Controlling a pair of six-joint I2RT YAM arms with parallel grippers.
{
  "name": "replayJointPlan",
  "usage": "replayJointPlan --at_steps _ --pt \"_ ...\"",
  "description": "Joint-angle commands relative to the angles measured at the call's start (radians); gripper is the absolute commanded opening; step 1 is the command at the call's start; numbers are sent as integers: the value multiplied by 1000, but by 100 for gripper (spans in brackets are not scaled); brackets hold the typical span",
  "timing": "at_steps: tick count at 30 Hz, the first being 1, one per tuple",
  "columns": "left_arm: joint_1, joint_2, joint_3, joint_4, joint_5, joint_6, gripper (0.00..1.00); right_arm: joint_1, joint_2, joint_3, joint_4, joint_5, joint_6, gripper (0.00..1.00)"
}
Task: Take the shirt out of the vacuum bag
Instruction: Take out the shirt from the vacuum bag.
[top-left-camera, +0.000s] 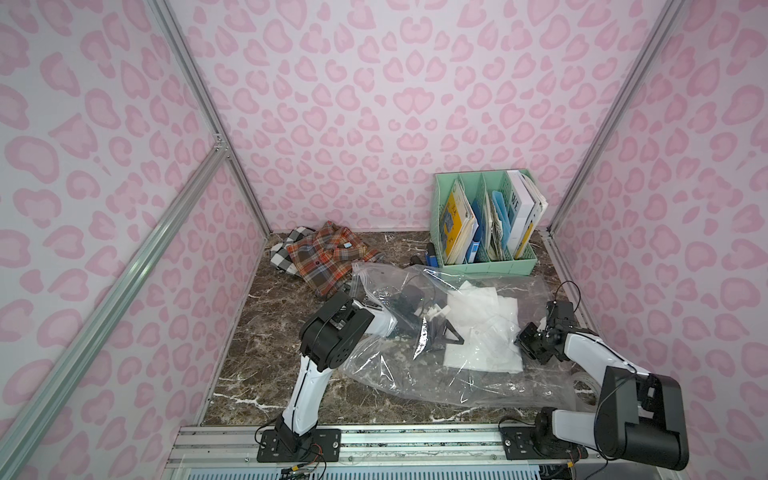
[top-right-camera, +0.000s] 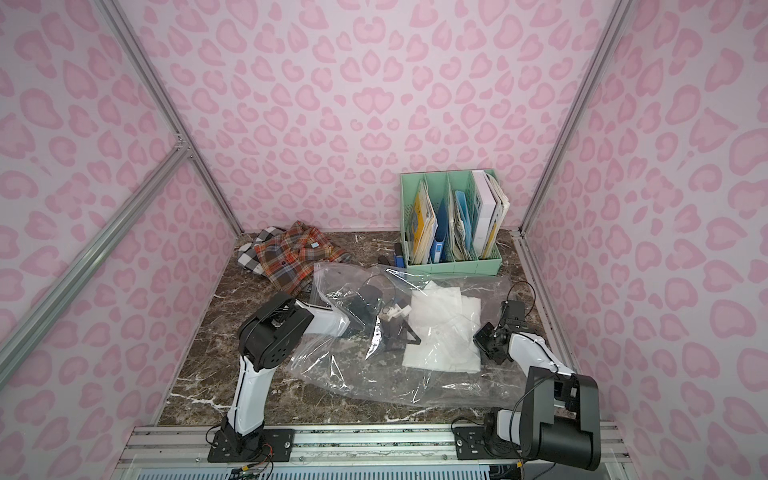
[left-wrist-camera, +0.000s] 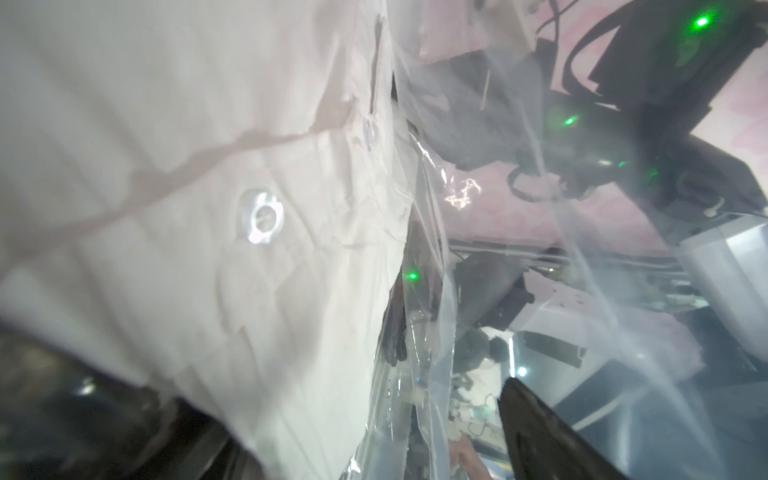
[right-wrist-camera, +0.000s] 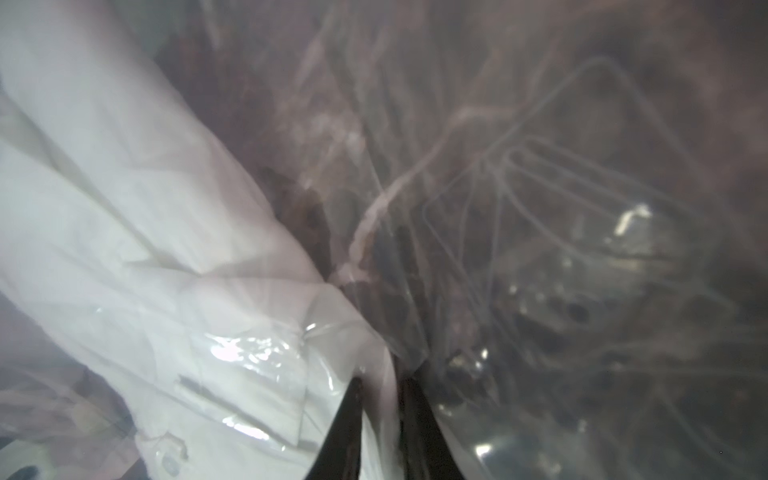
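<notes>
White shirt (top-left-camera: 486, 328) inside vacuum bag (top-left-camera: 415, 386); left hand (top-left-camera: 442, 332) open within, right hand (right-wrist-camera: 380, 382) pinching bag

The vacuum bag (top-left-camera: 415, 382) blurs the left gripper (top-left-camera: 442, 336) inside it.

The shirt (top-left-camera: 486, 332) lies in the vacuum bag (top-left-camera: 415, 382) on the desk (top-left-camera: 270, 353), between the left claw (top-left-camera: 440, 332) inside the bag and the right claw (top-left-camera: 521, 338) at its edge, with a file rack (top-left-camera: 486, 266) behind them.

Clear crinkly vacuum bag (top-left-camera: 415, 386), rumpled, ctr-right, 1 folded white shirt (top-left-camera: 482, 332) inside
</notes>
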Motion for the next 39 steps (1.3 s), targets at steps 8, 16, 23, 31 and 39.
replayJointPlan --at_steps 8,16,23,31,39 --pt "-14 101 -2 -364 -354 50 51 72 23 -34 -33 24 41 13" --pt "-13 92 43 -420 -370 95 4 83 -13 -39 -39 14 40 11" --pt "-5 -56 76 -526 -373 164 4 83 -106 51 -87 5 19 38" --pt "32 -160 3 -502 -361 127 5 54 -32 21 -26 18 85 50" --pt "142 -339 -60 -578 -375 148 4 20 141 101 -3 73 61 51"
